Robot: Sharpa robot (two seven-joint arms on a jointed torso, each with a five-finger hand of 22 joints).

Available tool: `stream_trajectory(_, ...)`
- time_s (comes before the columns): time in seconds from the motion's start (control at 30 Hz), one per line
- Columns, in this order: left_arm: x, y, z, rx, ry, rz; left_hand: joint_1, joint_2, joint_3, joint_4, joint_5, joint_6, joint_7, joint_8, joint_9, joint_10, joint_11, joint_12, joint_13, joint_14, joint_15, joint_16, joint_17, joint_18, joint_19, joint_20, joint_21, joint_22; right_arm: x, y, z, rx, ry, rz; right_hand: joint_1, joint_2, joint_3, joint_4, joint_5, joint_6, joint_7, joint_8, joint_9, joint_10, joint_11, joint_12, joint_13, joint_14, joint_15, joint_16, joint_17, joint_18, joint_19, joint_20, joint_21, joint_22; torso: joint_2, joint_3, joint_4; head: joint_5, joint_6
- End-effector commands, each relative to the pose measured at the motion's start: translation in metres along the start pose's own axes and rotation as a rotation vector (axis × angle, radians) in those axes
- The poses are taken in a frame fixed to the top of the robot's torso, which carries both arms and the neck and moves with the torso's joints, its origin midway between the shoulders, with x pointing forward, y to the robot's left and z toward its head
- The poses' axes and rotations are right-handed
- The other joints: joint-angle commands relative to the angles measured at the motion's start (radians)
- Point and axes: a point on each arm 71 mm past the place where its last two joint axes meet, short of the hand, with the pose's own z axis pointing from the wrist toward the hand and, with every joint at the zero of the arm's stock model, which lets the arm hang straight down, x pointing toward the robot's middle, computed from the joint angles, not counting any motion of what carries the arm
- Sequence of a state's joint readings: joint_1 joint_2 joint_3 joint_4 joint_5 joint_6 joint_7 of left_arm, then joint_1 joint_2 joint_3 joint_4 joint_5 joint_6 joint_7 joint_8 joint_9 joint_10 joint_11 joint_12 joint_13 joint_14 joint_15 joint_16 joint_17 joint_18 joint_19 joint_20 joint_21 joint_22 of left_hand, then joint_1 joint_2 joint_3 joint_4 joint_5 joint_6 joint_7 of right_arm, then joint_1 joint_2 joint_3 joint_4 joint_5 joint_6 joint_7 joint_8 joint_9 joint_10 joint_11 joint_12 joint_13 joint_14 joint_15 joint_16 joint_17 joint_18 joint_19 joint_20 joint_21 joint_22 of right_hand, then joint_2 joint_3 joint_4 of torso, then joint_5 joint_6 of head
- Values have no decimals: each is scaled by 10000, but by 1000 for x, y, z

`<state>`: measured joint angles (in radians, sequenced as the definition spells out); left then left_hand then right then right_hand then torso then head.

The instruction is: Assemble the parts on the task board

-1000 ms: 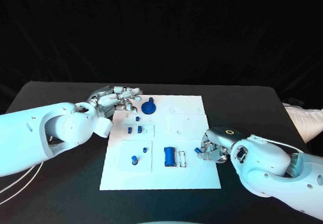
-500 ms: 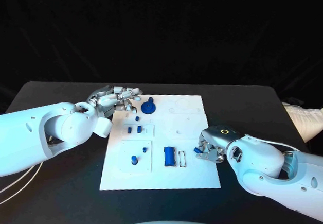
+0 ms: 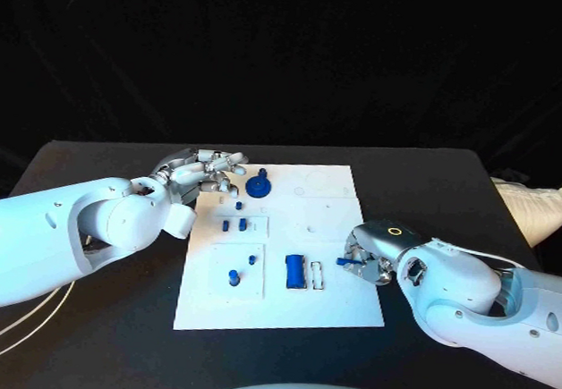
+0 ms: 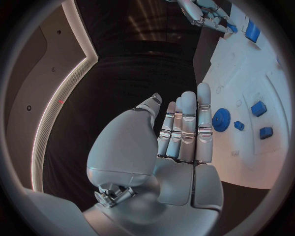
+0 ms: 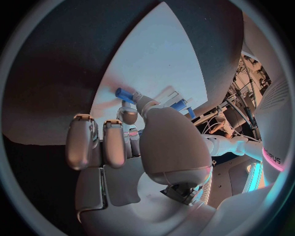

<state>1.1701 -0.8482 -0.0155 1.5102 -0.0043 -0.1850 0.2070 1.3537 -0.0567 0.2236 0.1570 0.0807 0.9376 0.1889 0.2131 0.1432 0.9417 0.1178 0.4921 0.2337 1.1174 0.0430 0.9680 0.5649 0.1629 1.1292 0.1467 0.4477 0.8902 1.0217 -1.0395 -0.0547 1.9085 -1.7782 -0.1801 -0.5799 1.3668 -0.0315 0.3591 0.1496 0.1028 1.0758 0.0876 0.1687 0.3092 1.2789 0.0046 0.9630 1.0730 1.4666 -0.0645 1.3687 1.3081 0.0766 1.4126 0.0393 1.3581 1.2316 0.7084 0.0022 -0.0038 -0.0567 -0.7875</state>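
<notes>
Backdrop: black, unlit behind the black table (image 3: 104,326).
Right of table: a white bag (image 3: 539,208), possibly crumpled plastic.
Ceiling: curved pale light strip (image 4: 52,113) along a grey panel.

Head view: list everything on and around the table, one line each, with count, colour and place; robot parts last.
Table: one, black, under everything.
Task board: one, white plate, middle of the table between the two arms.
Gear-shaped part: one, blue, at the board's far end near the left robot hand.
Block part: one, blue, upright rectangle near the board's centre.
Small parts: several, blue, scattered on the board's left half.
Bag: one, white, off the table's right edge.
Left robot hand: one, silver, fingers apart beside the board's far left corner, holding nothing.
Right robot hand: one, silver, at the board's right edge, pinching a small blue part.
</notes>
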Motion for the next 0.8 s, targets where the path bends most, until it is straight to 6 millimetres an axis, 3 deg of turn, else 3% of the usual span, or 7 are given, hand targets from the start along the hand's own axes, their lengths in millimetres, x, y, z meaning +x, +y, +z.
stream_trajectory(0.03, 3, -1, 0, 62, 228, -15, 106, 20, -47, -6, 43, -101, 1, 41, -17, -86, 5, 68, 2, -53, -3, 53, -13, 188, 64, -16, -68, -14, 6, -4, -4, 459, 150, 2054, -42, 23, 336, -97, -13, 29, -43, 72, 86, 107, -16, -91, -35, 585, -21, 16, 220, -35, 64, 8, 55, 14, -8, -9, 1, -12, -3)
stream_trajectory(0.27, 3, -1, 0, 65, 229, -15, 114, 21, -52, -9, 44, -106, 0, 44, -18, -95, 5, 70, 1, -56, -2, 54, -14, 188, 65, -16, -71, -16, -1, -3, -6, 487, 62, 3608, -636, -252, 343, 78, -270, -24, 13, 16, 94, 47, 32, -248, -162, 547, 21, -126, 78, -35, 68, 44, 57, 22, -2, -3, 6, 4, 5)
stream_trajectory(0.5, 3, -1, 0, 67, 221, -13, 130, 27, -52, -15, 47, -112, -1, 48, -19, -104, 5, 73, -1, -58, -2, 55, -16, 188, 65, -15, -74, -18, -4, 3, -8, 425, 250, 4366, -957, -382, 299, 137, -86, 31, 3, 22, 119, 126, 26, -125, -73, 569, 18, -75, 145, -45, 100, 48, 97, 83, -3, -6, 1, 17, 6)
stream_trajectory(0.8, 3, -1, 0, 66, 240, -17, 147, 34, -52, -22, 49, -116, -2, 53, -19, -111, 4, 76, -2, -60, -3, 56, -18, 189, 66, -15, -77, -21, -1, 10, -5, 173, 651, 4085, -1880, -777, -459, 539, 952, 167, -18, 42, 173, 264, 18, 114, 108, 602, 14, 14, 256, -72, 165, 45, 189, 221, -2, -13, 8, -5, -4)
